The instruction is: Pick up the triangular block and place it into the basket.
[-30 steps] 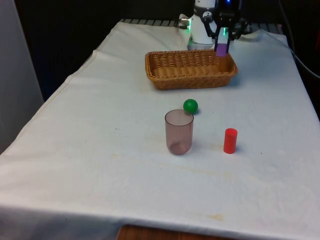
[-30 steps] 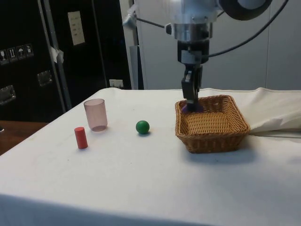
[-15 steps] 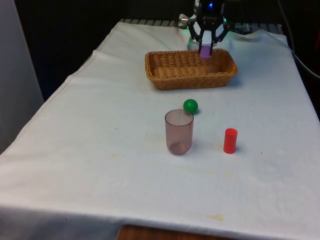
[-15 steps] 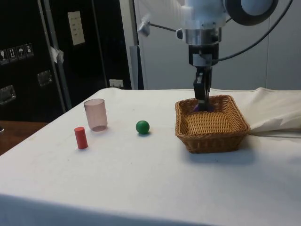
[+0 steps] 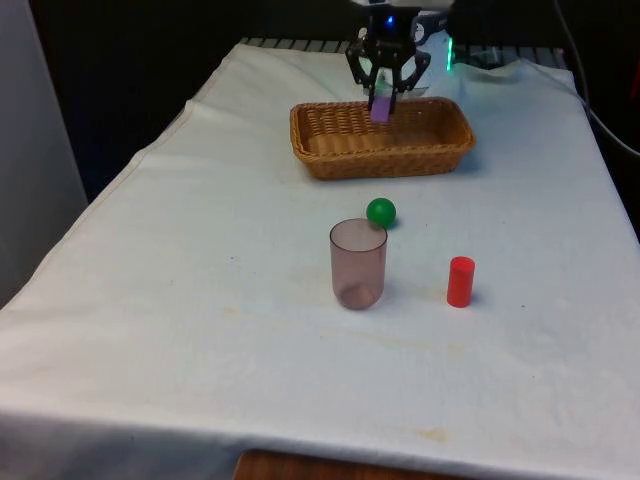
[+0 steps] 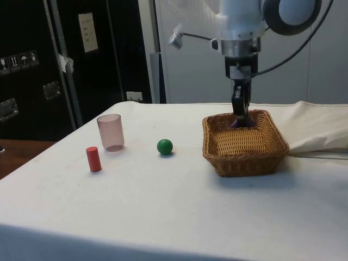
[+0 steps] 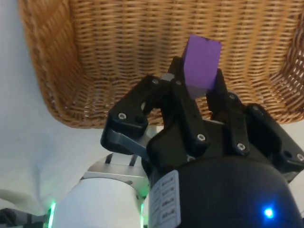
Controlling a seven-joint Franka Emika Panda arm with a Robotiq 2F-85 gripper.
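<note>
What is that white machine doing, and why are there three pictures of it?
It is a robot arm. Its black gripper has two fingers that pinch a purple block above a woven basket, ready to put it in. One camera looks across the table, one looks from the side, and one rides on the wrist, looking down past the fingers. On the white cloth also sit a green ball, a see-through cup and a red cylinder.
</note>
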